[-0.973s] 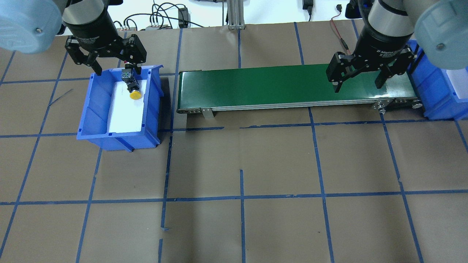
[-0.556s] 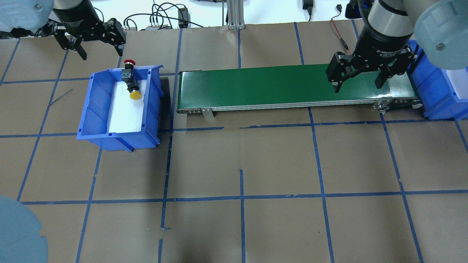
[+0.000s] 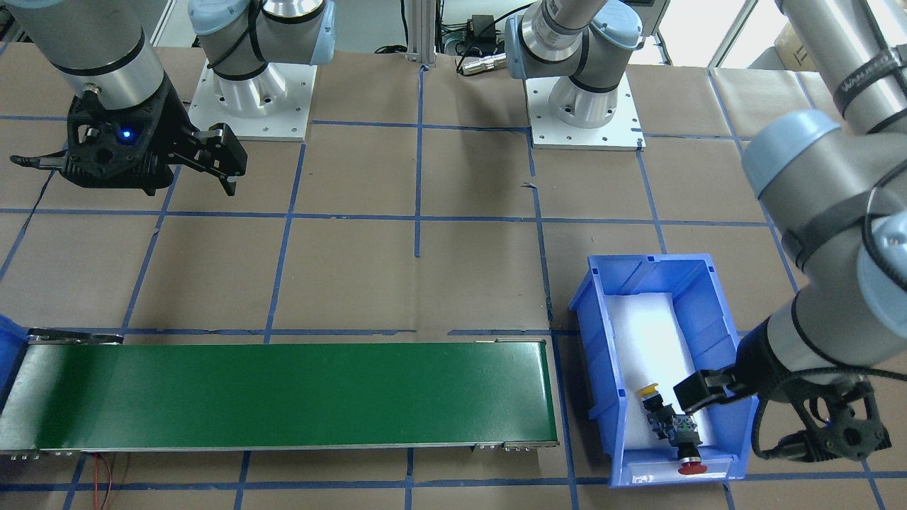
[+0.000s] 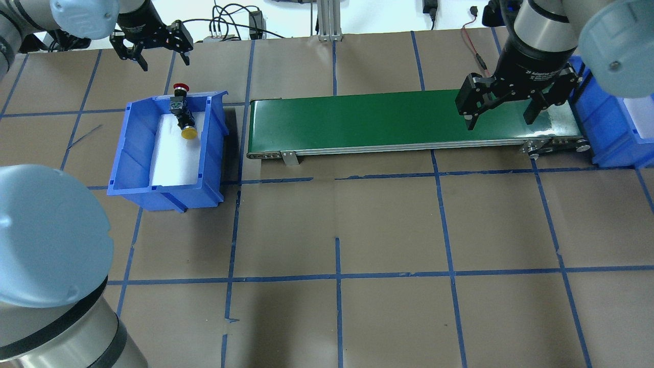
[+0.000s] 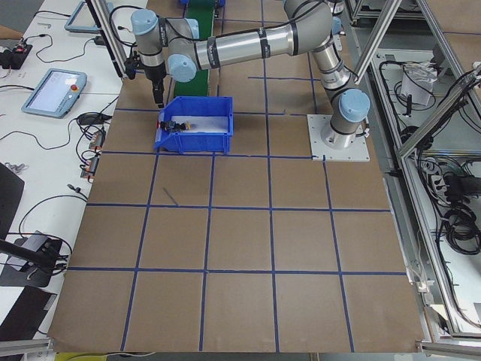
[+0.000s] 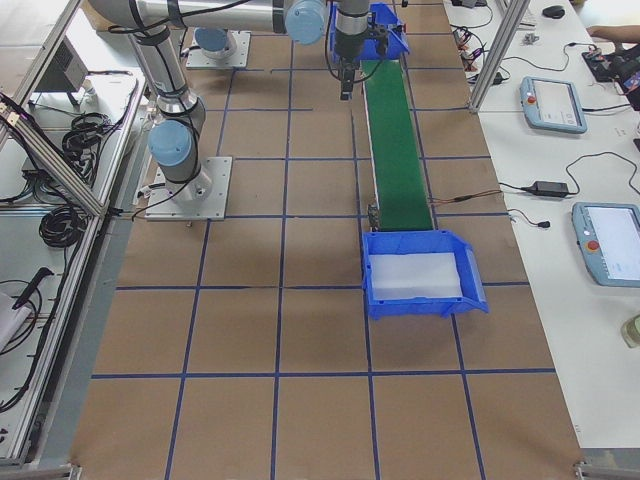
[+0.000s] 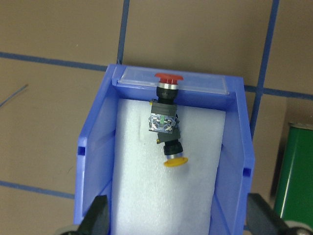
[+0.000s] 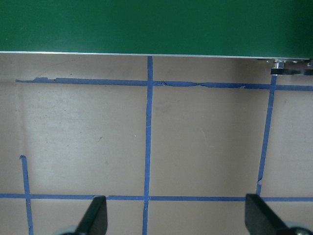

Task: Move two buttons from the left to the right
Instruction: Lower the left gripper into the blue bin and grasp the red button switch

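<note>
Nearest the robot, the blue bin (image 4: 118, 153) on its left side holds a white foam pad (image 4: 173, 163), bare at the near end. Toward the far end both buttons lie end to end, their blocky bases meeting in the middle. The yellow button (image 4: 188, 130) points back toward the robot. The red button (image 4: 180, 89) points away, its cap propped on the bin's far wall. Whether the two bases are only touching or caught on each other is hard to tell at this size.

The left gripper (image 4: 166, 64) hangs above the bin with its jaws spread wide and nothing between them.

Across the table, the right gripper (image 4: 499, 122) hovers over bare table on the robot's side of the green belt (image 4: 357, 120), equally wide open and empty. A second blue bin (image 4: 608, 138) sits just past the belt's right end.

Neither button appears to have left the first bin, so the step in hand is probably the first pick. The left gripper would need to drop between the walls and close across one body. The yellow one looks easier, lying flat and clear of the wall. A tight grip matters, since lifting one may drag its neighbour.
</note>
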`<state>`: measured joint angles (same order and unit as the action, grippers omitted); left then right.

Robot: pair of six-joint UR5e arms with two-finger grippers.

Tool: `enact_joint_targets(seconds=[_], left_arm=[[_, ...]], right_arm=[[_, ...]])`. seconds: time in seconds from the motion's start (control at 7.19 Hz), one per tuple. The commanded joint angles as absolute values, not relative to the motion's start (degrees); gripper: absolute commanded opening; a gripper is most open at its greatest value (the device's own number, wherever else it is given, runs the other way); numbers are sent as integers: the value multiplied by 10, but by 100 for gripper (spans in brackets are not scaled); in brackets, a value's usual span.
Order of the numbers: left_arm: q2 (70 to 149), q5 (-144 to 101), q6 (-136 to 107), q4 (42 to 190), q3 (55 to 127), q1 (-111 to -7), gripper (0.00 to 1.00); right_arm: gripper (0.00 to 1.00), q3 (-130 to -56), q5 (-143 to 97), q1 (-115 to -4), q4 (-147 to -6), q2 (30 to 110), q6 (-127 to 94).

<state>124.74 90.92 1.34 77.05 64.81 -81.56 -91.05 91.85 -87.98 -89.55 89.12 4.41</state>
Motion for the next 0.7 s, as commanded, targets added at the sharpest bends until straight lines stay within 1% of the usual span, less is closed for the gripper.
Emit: enact_joint_targets(seconds=[0.0,0.28,0.56], left_arm=[[1266,883,68,759,652,-814,100],[1286,882,98,759,655,-786,100],[1305,888,129,759,654,-780,100]], right_arm=[[100,-911,918,-880,-896,891,46],[100,-911,918,-880,-896,891,45],[100,-911,918,-880,-896,892,45]])
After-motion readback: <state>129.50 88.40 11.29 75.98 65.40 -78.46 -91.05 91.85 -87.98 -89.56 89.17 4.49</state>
